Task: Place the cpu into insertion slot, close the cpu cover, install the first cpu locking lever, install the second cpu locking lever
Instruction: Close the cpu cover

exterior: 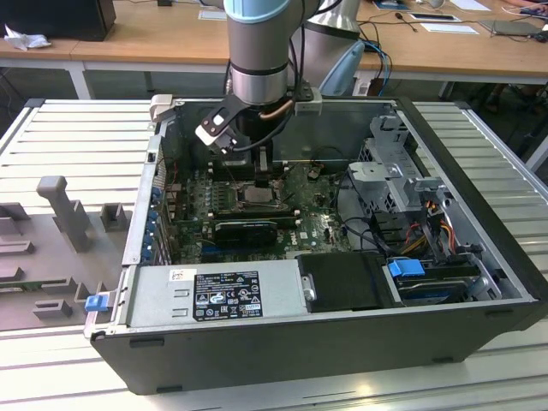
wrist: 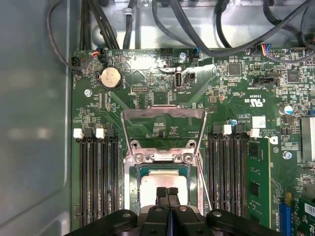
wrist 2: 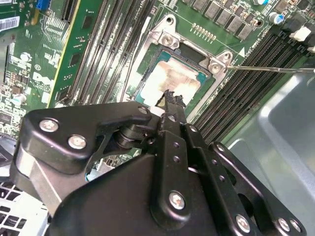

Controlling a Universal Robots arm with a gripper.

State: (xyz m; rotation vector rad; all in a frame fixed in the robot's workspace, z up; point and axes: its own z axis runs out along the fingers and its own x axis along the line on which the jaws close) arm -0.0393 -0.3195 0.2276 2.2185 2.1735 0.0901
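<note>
A slatted metal table (exterior: 51, 128) is carrying an open PC case (exterior: 342, 342), & the case is holding the green board (exterior: 321, 227) flat on its floor. The arm (exterior: 261, 51) is reaching straight down into the case, over the board's middle. A grey power supply box (exterior: 214, 295) is sitting just beside the board, along the edge nearest the exterior view's camera. A long black card (exterior: 248, 229) is standing on the board, btwn its middle & that box. Long black memory slots (wrist: 96, 182) are running along the board on both sides of its centre.

The gripper (wrist: 166, 194) is hovering low over the board's centre. In both wrist views its jaws are pressing together tip to tip, w/ nothing showing btwn them. Can't tell if the tips are touching anything below.

The cpu cover (wrist: 160, 157) is standing open at the board's centre. The insertion slot (exterior: 255, 199) is sitting beside it on the board. The cpu (wrist: 153, 181) is lying in that slot, silver top showing uncovered, right under the tips. A thin metal lever (wrist 2: 270, 69) is sticking out from the cover's corner across the board's memory slots; can't tell if it's latched.
</note>
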